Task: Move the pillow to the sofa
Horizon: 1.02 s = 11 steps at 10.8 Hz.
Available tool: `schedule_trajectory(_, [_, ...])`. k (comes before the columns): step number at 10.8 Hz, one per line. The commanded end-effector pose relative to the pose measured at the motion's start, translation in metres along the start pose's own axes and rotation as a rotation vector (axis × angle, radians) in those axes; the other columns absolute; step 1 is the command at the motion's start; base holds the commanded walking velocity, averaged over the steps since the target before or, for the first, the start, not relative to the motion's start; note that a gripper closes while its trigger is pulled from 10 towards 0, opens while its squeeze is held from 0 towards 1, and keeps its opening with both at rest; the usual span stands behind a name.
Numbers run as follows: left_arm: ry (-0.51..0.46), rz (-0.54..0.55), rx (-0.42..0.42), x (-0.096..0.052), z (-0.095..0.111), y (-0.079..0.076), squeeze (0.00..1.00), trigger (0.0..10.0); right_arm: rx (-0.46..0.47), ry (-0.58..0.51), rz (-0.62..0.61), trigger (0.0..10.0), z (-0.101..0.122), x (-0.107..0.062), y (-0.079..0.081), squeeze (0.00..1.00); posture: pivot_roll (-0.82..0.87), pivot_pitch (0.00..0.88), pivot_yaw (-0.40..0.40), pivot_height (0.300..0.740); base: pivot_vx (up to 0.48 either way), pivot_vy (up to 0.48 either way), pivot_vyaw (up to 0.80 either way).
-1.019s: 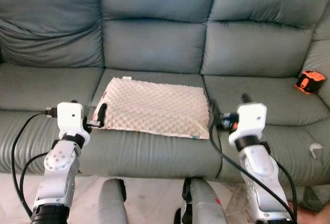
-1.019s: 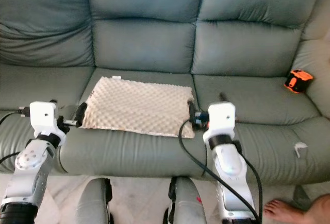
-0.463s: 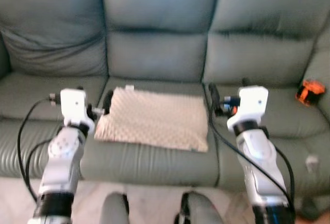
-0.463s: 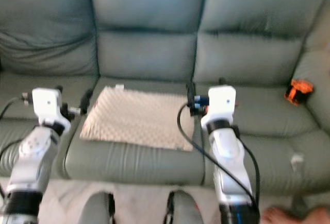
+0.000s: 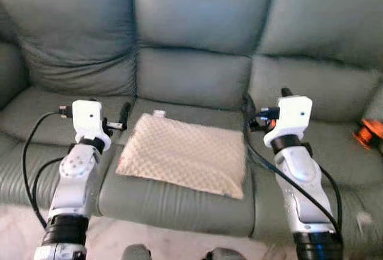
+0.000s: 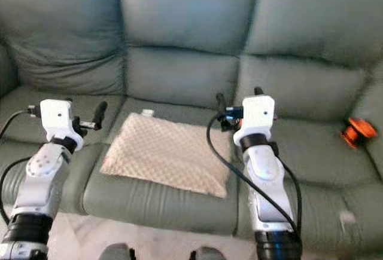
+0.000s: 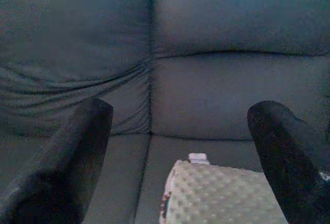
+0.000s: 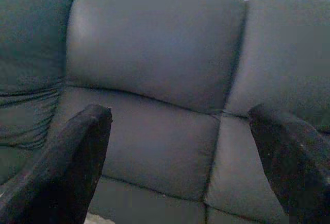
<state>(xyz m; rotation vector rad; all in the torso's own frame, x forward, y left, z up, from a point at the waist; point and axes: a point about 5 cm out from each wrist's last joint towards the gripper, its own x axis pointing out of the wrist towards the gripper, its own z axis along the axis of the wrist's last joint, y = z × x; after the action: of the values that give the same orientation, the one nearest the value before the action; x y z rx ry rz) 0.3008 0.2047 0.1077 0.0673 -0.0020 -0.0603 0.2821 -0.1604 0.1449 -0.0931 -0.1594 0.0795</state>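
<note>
Pillow [image 5: 185,161], beige and bumpy, lies flat on the middle seat cushion of the grey-green sofa [image 5: 197,27], its near edge close to the front of the seat and a small white tag at its far left corner. Nothing is holding it. The left gripper [image 7: 178,152] is raised just off the pillow's left side, over the seam between the left and middle seats, with its two black fingers spread wide and nothing between them. The right gripper [image 8: 180,152] is up just off the pillow's far right corner, fingers likewise wide apart and empty, pointed at the sofa's backrest. Farther right, on the right seat cushion, sits a small orange and black object [image 5: 369,132], well apart from the pillow. Behind it all rise the three back cushions.
</note>
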Motion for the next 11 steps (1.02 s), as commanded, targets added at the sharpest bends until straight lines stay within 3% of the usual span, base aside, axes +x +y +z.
schedule_trajectory(1, [0.026,0.016,0.007,-0.0014,-0.0045,0.0028,0.0,10.0,0.011,0.015,-0.009,10.0,-0.0015,0.0014,-0.0009,0.0,-0.05,0.0,-0.038,0.74,0.0,0.0,0.0])
schedule_trajectory(4, [0.033,0.0,-0.002,0.0,-0.006,-0.0021,0.0,10.0,0.023,0.038,0.007,10.0,-0.0056,0.0005,0.0038,0.0,-0.05,0.0,-0.039,0.74,0.0,0.081,0.0])
schedule_trajectory(11, [0.024,-0.009,0.008,0.0051,-0.0042,-0.0049,0.0,10.0,0.027,0.068,0.032,10.0,-0.011,0.0003,0.0057,0.0,-0.05,0.0,-0.041,0.74,0.0,0.48,0.0])
